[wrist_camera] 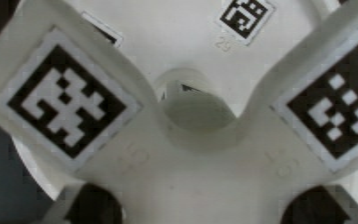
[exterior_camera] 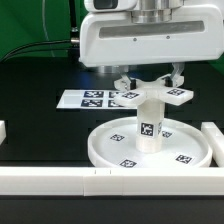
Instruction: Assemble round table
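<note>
The round table's white disc [exterior_camera: 108, 153] lies on the black table with its raised rim and small tags up. The tagged white post [exterior_camera: 150, 125] stands upright in its central hub. A white winged foot piece [exterior_camera: 150, 97] with square tags sits on top of the post. My gripper [exterior_camera: 151, 82] reaches down from above, its fingers wide apart and pressed against both sides of that piece. In the wrist view the foot piece [wrist_camera: 172, 50] fills the picture, with the post below showing in the notch at its middle and a tagged wing on either side. My gripper [wrist_camera: 202, 205] has its dark fingertips [wrist_camera: 91, 205] against the piece.
The marker board [exterior_camera: 85, 98] lies behind the disc at the exterior view's left. White border rails run along the front [exterior_camera: 50, 182], the right [exterior_camera: 212, 135] and the left edge [exterior_camera: 3, 130]. A green backdrop stands at the back.
</note>
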{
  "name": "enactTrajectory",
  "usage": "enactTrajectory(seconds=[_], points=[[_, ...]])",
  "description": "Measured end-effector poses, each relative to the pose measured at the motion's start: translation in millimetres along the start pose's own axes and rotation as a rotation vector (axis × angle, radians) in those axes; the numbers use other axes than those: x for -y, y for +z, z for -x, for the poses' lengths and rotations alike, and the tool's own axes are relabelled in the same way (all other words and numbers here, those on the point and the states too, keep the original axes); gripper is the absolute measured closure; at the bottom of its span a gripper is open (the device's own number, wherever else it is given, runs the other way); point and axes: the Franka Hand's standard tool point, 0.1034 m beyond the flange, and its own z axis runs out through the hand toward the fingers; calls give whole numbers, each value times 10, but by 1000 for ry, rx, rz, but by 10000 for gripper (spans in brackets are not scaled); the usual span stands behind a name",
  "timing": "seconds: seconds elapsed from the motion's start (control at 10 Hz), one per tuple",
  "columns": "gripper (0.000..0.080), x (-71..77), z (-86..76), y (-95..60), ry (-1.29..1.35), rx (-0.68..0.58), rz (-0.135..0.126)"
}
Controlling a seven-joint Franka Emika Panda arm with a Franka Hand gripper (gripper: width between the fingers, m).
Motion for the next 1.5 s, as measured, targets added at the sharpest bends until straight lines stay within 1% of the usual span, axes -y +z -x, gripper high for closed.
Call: enactTrajectory(seconds=[0.1, 0.3, 0.6, 0.8, 1.0, 1.1, 1.2, 1.5], points=[[358, -1, 1, 0, 103, 1, -1], [358, 0, 3, 1, 229, 2, -3], [358, -2, 16, 6, 569, 11, -36], [358, 10, 16, 8, 795, 18, -46], [358, 12, 13, 9, 975, 19, -48], [358, 9, 12, 7, 1091, 28, -57], [358, 5, 12, 8, 1172, 35, -63], [358, 7, 8, 11, 1285, 40, -62]])
